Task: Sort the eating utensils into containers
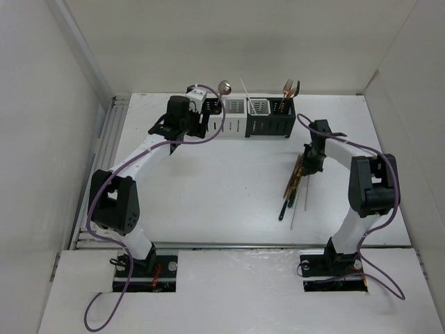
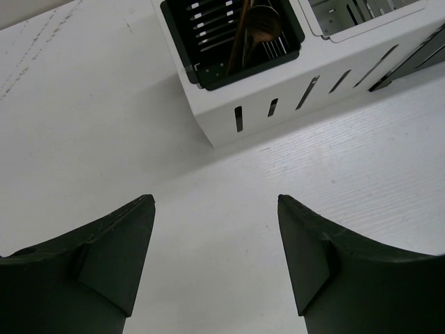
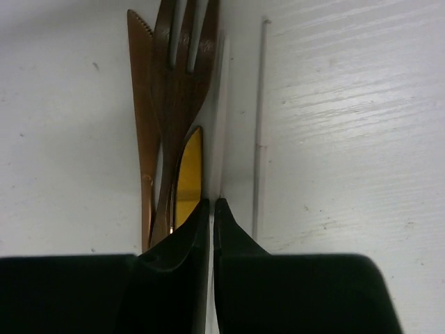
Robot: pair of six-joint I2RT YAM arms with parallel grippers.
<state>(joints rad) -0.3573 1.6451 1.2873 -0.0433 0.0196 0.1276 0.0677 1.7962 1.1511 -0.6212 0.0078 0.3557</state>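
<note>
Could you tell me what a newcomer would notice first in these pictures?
First, the row of containers at the far edge of the table, a spoon and forks standing up out of it. Then the loose utensils lying on the right, where the right gripper pinches a pale stick beside a copper fork.

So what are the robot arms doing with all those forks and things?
They're sorting cutlery into the row of holders at the back. The right gripper is down at the pile of utensils on the table, jaws pinched on a thin pale chopstick. The left gripper hangs open and empty by the holders, which already hold a few pieces.
</note>
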